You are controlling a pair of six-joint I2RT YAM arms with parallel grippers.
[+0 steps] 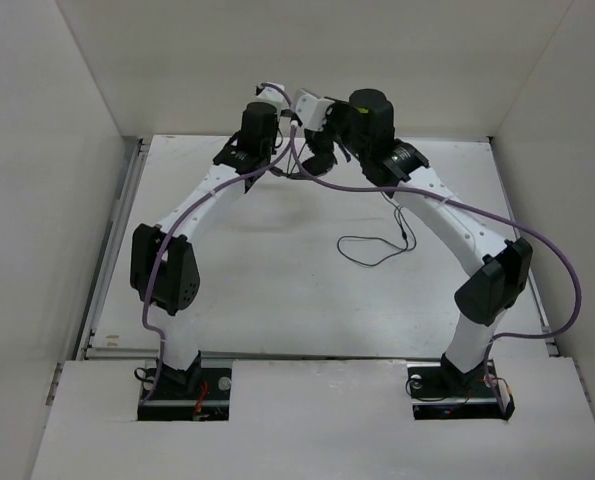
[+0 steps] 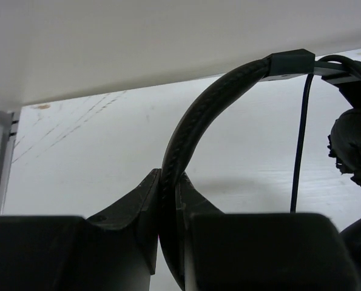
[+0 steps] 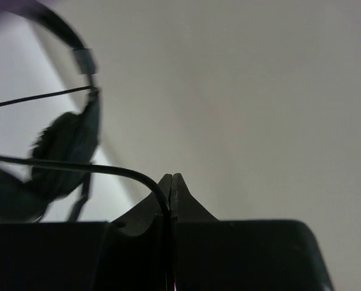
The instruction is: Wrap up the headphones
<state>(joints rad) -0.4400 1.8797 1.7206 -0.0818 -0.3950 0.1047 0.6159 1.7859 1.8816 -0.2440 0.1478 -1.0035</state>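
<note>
Headphones: the headphones hang in the air over the far middle of the bench, held between the 2 wrists.
Left jaws: closed on the headband, clamping it edge-on partway along its arc.
Right jaws: closed on the thin cable, which bends over the tips and runs off toward the earcup.
Slack: the loose tail drops beside the right arm and lies in an open loop on the bench.
Step in hand: probably winding the cable round the headset, with the left side as anchor.
Doing it well: hold the headband firm and level. Lead the cable round in even turns with light tension, so the pinch neither slips nor drags the headset askew. Draw up the slack before each turn.
Top view only: shows the loop on the bench and how much cable is left.
Left wrist view only: shows the grip on the headband and the cable hanging straight down beside it.
Right wrist view only: shows the pinch on the cable, which is too fine to see from above.
</note>
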